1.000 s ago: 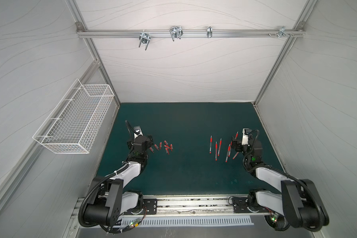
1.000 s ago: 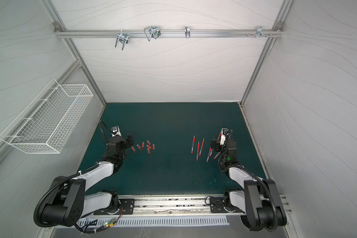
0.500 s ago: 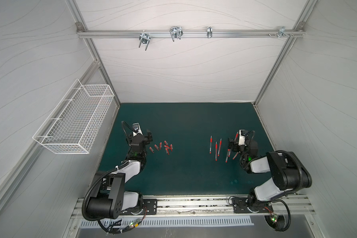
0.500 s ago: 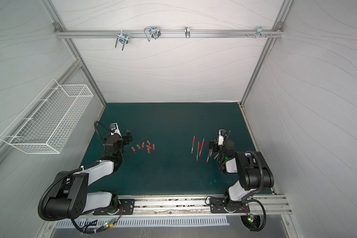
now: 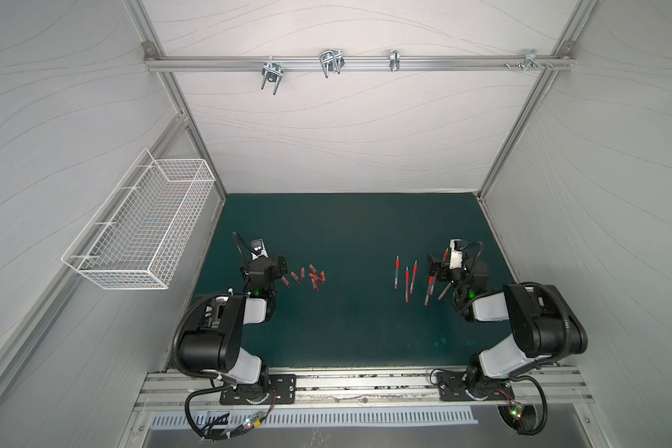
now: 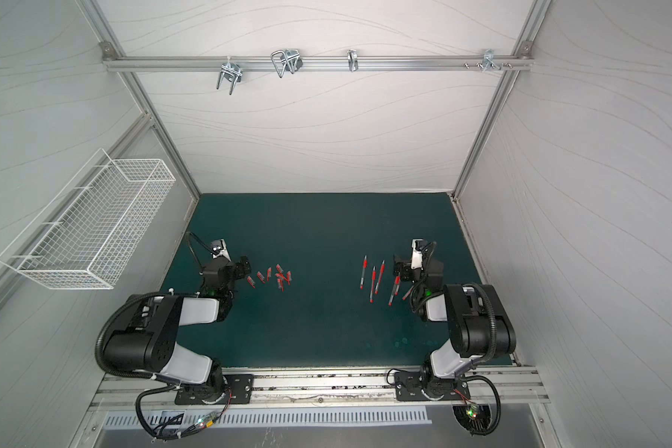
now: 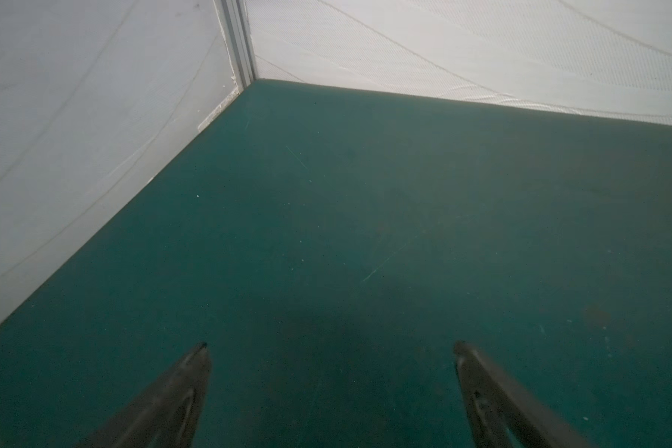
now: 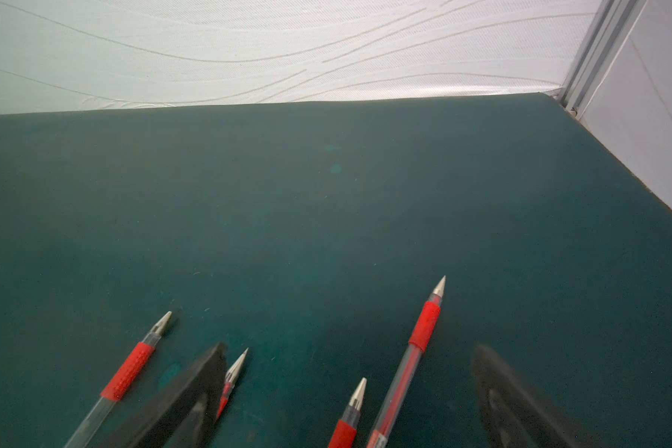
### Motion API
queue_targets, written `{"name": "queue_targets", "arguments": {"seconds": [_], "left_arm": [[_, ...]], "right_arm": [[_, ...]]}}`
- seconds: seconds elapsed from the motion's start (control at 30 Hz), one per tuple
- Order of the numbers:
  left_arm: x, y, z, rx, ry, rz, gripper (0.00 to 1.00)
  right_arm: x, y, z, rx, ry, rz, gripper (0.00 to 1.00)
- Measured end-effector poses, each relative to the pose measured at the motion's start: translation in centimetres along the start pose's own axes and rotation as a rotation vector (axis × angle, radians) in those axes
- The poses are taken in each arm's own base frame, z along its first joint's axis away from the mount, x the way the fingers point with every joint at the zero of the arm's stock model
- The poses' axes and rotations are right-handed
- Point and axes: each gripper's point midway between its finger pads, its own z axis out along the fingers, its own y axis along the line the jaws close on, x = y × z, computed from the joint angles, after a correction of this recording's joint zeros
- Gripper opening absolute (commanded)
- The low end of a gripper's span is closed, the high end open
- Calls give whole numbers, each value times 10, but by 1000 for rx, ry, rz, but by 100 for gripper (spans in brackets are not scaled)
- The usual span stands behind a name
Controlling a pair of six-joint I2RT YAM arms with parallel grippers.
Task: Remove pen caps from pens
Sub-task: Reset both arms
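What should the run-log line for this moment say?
left gripper: open, empty | right gripper: open, empty, above pens | visible pens: uncapped, on mat | caps: loose cluster near left gripper

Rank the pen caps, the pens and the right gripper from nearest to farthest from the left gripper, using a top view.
1. pen caps, just beside the left gripper.
2. pens, over on the robot's right side.
3. right gripper, above the farthest pens.

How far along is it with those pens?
Done: the pen caps lie loose beside the left gripper; the pens near the right gripper show bare metal tips. In hand: nothing, both grippers open and empty. Left: apparently nothing, though the right gripper hides parts of some pens.
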Motion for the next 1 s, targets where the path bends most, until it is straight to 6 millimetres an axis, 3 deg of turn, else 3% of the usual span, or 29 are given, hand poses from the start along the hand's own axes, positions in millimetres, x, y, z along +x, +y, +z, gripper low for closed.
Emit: {"name": "queue_targets", "arguments": {"seconds": [0.07, 0.37, 1.0], "left_arm": [[6, -1, 3, 11, 33, 7, 99], [-7, -8, 8, 49, 11, -6, 99], [-7, -9, 7, 56, 12, -5, 99]], "right_arm": [[-2, -1, 2, -7, 5, 5, 99], [-14, -2, 15, -32, 33, 21, 99], [-2, 4, 18, -6, 102, -2, 99]]}}
